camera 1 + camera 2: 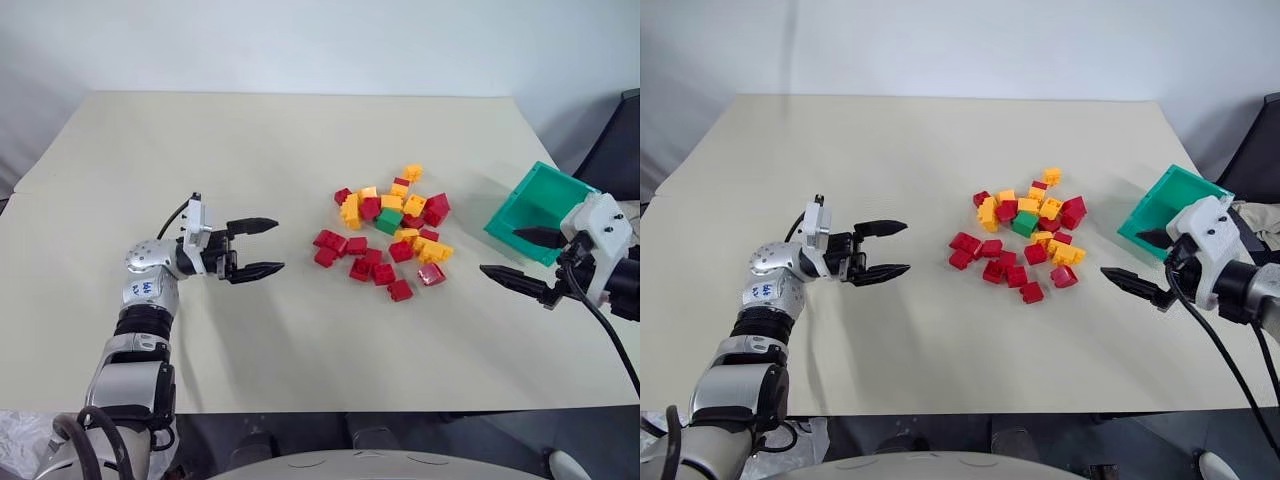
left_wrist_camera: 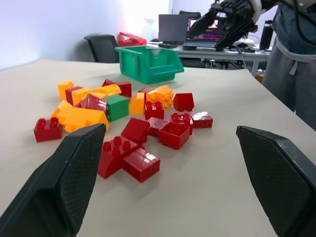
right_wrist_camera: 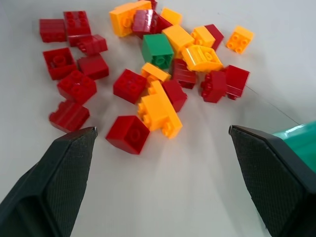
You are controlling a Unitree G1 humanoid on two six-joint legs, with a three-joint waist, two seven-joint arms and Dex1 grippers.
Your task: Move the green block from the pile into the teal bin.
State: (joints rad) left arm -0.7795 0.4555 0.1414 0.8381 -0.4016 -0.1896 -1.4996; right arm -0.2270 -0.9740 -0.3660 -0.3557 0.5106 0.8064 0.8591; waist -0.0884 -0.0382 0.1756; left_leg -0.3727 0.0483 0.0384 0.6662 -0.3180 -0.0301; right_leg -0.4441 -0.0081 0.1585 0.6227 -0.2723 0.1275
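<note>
Hovering at centre-left of the head views, left gripper (image 1: 258,248) with fingers spread wide, empty, pointing across the table (image 1: 250,150) toward the pile (image 1: 390,232). Sitting mid-frame, right of centre, that cluster of red and yellow-orange bricks, with the green block (image 1: 389,221) lodged among its upper bricks, touching its neighbours. Standing at the right edge, teal bin (image 1: 538,205), well apart from the pile. Held just below and in front of it, right gripper (image 1: 523,258), fingers gaping wide, nothing between them.
</note>
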